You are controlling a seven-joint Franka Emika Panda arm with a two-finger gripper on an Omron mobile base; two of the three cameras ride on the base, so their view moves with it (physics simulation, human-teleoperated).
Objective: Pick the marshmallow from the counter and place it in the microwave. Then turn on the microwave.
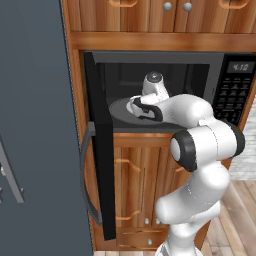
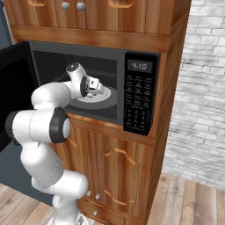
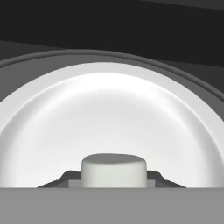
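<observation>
We see the small whitish, stubby marshmallow (image 3: 113,170) clamped between our end effector's (image 3: 113,180) dark tips, poised directly over the round white plate (image 3: 52,131) inside the black built-in microwave (image 1: 165,90).

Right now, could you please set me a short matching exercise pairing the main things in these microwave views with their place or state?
Things:
1. marshmallow
2. microwave door
3. white dish
4. keypad

Place or state:
A. swung wide open to the left
B. on the microwave's right side, under the lit display
C. between the gripper fingertips, over the dish
D. lying inside the microwave, on its dark turntable

Pairs: 1-C, 2-A, 3-D, 4-B
</observation>
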